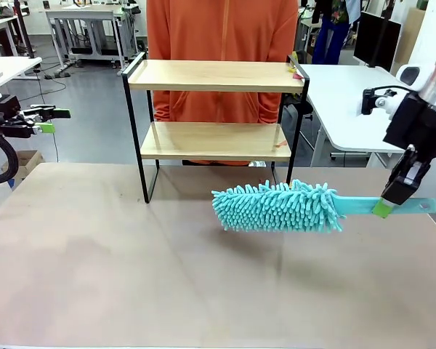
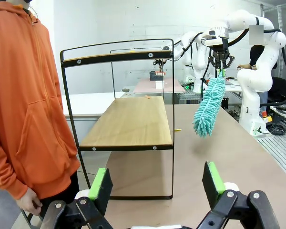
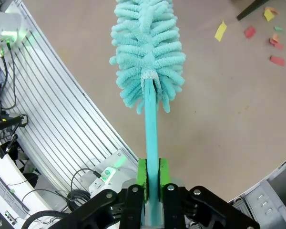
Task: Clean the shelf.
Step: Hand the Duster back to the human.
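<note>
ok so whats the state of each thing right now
shelf: upright on the table, small scraps on both boards
duster: held by its handle, head off the table
right fingers: shut on the duster handle
left fingers: open, empty

The brown table [image 1: 131, 276] carries the shelf [image 1: 214, 75], which stands on its far part on thin black legs. Some small paper scraps [image 3: 271, 36], yellow, red and green, lie on the table surface near one leg.
</note>
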`<state>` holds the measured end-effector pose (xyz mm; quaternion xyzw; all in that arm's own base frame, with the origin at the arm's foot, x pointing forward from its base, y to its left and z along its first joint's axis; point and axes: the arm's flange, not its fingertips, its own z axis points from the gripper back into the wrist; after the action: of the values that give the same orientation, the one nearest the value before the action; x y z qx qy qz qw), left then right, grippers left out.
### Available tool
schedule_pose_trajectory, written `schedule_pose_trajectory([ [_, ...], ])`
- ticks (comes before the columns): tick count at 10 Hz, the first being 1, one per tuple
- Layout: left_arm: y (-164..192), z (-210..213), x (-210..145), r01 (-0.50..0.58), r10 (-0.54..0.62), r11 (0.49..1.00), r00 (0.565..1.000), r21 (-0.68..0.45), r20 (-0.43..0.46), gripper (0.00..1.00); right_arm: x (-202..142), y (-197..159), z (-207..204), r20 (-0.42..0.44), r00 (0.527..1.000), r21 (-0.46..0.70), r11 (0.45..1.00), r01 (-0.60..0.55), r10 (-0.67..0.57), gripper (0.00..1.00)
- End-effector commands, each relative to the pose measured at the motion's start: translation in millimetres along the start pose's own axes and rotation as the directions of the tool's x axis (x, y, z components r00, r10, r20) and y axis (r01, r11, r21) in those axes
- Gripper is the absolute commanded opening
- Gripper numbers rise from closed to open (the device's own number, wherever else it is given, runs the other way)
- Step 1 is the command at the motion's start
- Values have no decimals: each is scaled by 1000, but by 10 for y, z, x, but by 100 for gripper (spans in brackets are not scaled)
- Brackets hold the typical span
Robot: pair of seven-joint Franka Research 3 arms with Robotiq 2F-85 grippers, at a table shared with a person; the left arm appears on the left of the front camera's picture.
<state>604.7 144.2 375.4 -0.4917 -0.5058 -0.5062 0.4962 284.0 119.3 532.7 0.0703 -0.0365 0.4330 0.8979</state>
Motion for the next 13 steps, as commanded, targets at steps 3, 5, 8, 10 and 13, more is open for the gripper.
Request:
schedule_pose_trajectory([
  [3,-13,-13,25,16,-16,1000,1000,2,-3,100,12,-5,7,10,1000,-11,1000,6,-6,13],
  [5,0,0,0,0,0,1000,1000,0,0,100,0,0,0,0,1000,0,1000,0,0,13],
  [8,-710,-279,390,-41,40,999,998,-24,-42,100,160,-488,273,113,950,92,949,-303,292,13],
  [10,-1144,-408,524,-53,54,998,998,43,-30,100,214,-662,388,162,903,96,904,-416,398,13],
  [13,-1818,-593,663,-65,60,991,997,119,44,100,300,-929,620,290,772,83,789,-609,566,13],
])
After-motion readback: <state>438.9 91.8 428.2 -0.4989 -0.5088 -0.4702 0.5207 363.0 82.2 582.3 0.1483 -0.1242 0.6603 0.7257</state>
